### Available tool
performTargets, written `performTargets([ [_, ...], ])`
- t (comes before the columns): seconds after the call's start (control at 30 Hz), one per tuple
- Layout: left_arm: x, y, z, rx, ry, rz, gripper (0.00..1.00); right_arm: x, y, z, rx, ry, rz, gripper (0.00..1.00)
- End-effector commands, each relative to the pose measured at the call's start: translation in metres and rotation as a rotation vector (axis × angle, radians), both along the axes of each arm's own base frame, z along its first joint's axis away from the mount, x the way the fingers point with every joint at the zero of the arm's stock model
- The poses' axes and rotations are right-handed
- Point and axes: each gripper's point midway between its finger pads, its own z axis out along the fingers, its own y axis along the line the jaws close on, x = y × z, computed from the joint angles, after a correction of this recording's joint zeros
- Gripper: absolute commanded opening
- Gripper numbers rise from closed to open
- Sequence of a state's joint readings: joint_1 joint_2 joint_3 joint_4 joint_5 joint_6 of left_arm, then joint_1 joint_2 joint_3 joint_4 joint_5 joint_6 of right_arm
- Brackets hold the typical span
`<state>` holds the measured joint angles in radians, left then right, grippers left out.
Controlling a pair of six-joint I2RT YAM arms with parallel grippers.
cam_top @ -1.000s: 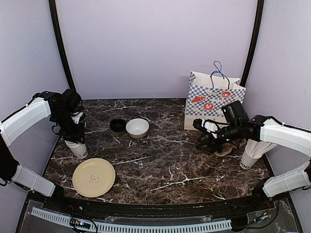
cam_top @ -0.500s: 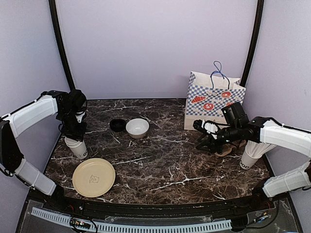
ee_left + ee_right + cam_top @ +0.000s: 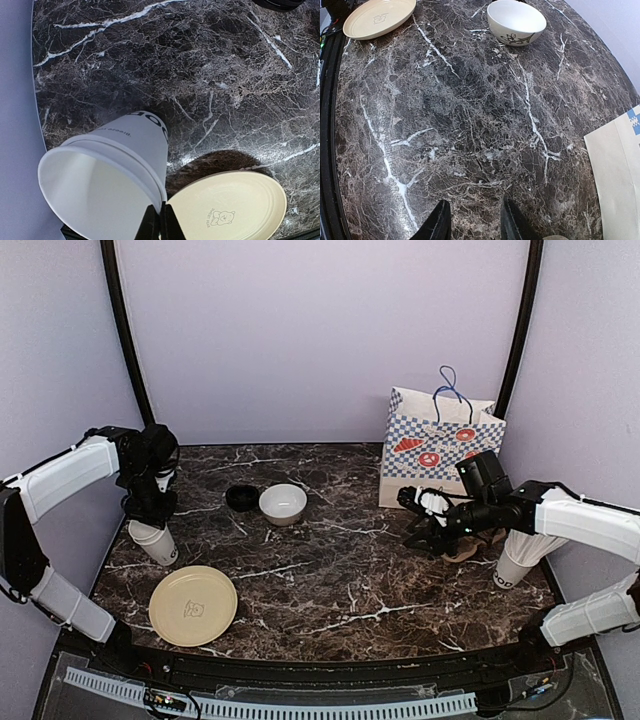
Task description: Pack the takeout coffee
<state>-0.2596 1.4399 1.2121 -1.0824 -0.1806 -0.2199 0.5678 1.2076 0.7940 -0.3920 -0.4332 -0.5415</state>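
Left claw point(image 3: 160, 223) clamped onto small white paper cup point(image 3: 132, 142).
My fingers pressed together on its rim wall and the cup tipped aslant, just beside the round cream plate point(image 3: 235, 197); grasp looked made, lifting and packing remained.

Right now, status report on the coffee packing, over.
Left gripper shut on paper cup rim, cup tilted. Right gripper open, empty, near bag. Bowl and black lid sit mid-table.

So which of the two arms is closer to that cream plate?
Left. The left gripper pinches the rim of the paper cup right beside the plate; the right gripper hangs open across the table, near the checked bag.
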Motion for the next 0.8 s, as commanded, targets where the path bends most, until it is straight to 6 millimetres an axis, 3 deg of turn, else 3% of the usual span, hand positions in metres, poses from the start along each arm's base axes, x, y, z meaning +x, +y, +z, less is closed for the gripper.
performTargets([
  [0.0, 0.006, 0.006, 0.007, 0.031, -0.017, -0.003, 0.00, 0.001, 0.002, -0.002, 0.000, -0.022, 0.004, 0.33],
  [0.13, 0.028, 0.009, 0.025, 0.074, -0.080, -0.027, 0.00, 0.002, 0.001, -0.003, -0.005, -0.024, -0.001, 0.33],
  [0.23, 0.047, -0.053, 0.048, -0.250, -0.154, -0.127, 0.00, 0.002, 0.002, -0.005, -0.007, -0.019, 0.000, 0.32],
  [0.27, 0.053, -0.056, 0.054, -0.242, -0.171, -0.120, 0.00, 0.002, 0.002, -0.004, -0.006, -0.018, 0.001, 0.32],
  [0.3, 0.054, -0.038, 0.061, -0.060, -0.178, -0.108, 0.00, 0.002, 0.002, -0.005, -0.007, -0.016, 0.001, 0.32],
  [0.33, 0.057, -0.028, 0.050, 0.048, -0.123, -0.090, 0.00, 0.002, 0.002, -0.004, -0.007, -0.019, 0.000, 0.32],
  [0.37, 0.053, -0.011, 0.054, 0.152, -0.076, -0.074, 0.00, 0.003, 0.001, -0.004, -0.008, -0.022, -0.002, 0.32],
  [0.4, 0.052, -0.026, 0.042, 0.067, -0.016, -0.113, 0.00, 0.003, 0.000, -0.004, -0.010, -0.023, -0.005, 0.32],
  [0.43, 0.057, -0.034, 0.043, 0.027, -0.037, -0.129, 0.00, 0.003, 0.000, -0.004, -0.010, -0.026, -0.006, 0.32],
  [0.5, 0.067, -0.013, 0.054, 0.217, -0.063, -0.064, 0.00, 0.004, 0.000, -0.005, -0.013, -0.023, -0.006, 0.32],
  [0.6, 0.076, -0.048, 0.058, 0.039, -0.080, -0.123, 0.00, 0.003, 0.001, -0.004, -0.010, -0.023, -0.001, 0.32],
  [0.67, 0.074, -0.040, 0.066, 0.176, -0.066, -0.120, 0.00, 0.003, 0.001, -0.005, -0.011, -0.021, 0.000, 0.32],
  [0.7, 0.081, -0.056, 0.068, 0.093, -0.063, -0.162, 0.00, 0.002, 0.001, -0.004, -0.009, -0.020, 0.000, 0.33],
  [0.73, 0.086, -0.089, 0.063, -0.092, -0.088, -0.199, 0.00, 0.002, 0.002, -0.004, -0.006, -0.019, 0.002, 0.33],
  [0.77, 0.088, -0.089, 0.074, -0.077, -0.144, -0.176, 0.00, 0.002, 0.003, -0.003, -0.001, -0.014, 0.005, 0.35],
])
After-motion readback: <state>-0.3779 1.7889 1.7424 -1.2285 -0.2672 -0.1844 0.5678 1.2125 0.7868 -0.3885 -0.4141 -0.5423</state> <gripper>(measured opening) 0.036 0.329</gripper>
